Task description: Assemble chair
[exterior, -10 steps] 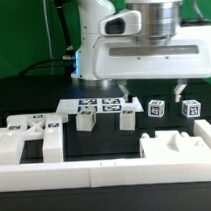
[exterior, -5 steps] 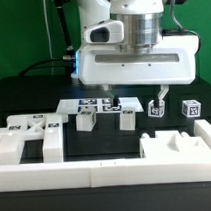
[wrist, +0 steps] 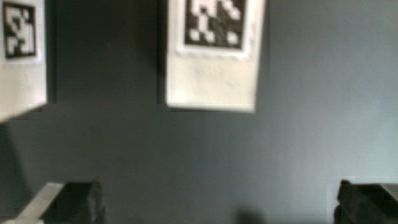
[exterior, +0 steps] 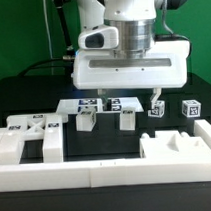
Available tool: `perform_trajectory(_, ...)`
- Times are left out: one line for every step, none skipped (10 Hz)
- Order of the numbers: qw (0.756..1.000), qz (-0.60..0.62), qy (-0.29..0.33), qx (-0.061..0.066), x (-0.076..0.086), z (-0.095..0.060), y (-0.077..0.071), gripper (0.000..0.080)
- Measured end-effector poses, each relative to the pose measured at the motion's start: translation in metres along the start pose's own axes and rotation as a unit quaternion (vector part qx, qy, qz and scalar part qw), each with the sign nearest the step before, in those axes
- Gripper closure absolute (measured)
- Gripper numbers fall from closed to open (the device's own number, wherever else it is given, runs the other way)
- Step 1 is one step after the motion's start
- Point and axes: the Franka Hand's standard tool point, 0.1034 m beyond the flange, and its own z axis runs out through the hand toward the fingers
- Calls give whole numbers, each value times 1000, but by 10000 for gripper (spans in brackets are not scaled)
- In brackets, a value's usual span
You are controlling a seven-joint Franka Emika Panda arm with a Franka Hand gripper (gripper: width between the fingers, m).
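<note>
Gripper (exterior: 129,98) slid toward exterior view's left, jaws wide apart, empty, over chair blocks (exterior: 127,116).

A plain green backdrop (exterior: 18,43) closes the scene behind a matte black bench (exterior: 18,98) under soft, even light (no hard shadows show). A thin dark cable (exterior: 52,36) crosses the green at the exterior view's left. A long, low white border rail (exterior: 97,176) runs along the bench's near edge. In the wrist view, the same surface looks charcoal grey.
</note>
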Motion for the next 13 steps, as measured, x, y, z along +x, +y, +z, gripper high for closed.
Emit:
perform_trajectory(1000,-1,1,0,1,0,-1,150)
perform_trajectory(1000,-1,-15,-1,-3,1,0,150)
perform_trajectory(999,0,-52,-2,-6,1,1,150)
perform_trajectory(996,0,-86,-4,-3,2,2,150)
perform_trajectory(994,0,-107,-6,-1,4,2,150)
perform_trajectory(989,-4,-146,-6,-6,4,3,150)
perform_trajectory(981,-6,-193,-8,-8,4,3,150)
perform_trajectory(974,-9,-227,-9,-7,5,2,150)
perform_trajectory(969,-14,-247,-10,-8,6,1,150)
perform_trajectory(954,-19,-299,-11,-16,5,2,150)
perform_trajectory(944,-18,-330,-13,-12,10,2,150)
perform_trajectory(934,-19,-355,-15,-14,12,2,150)
perform_trajectory(934,-19,-356,-16,-12,16,1,150)
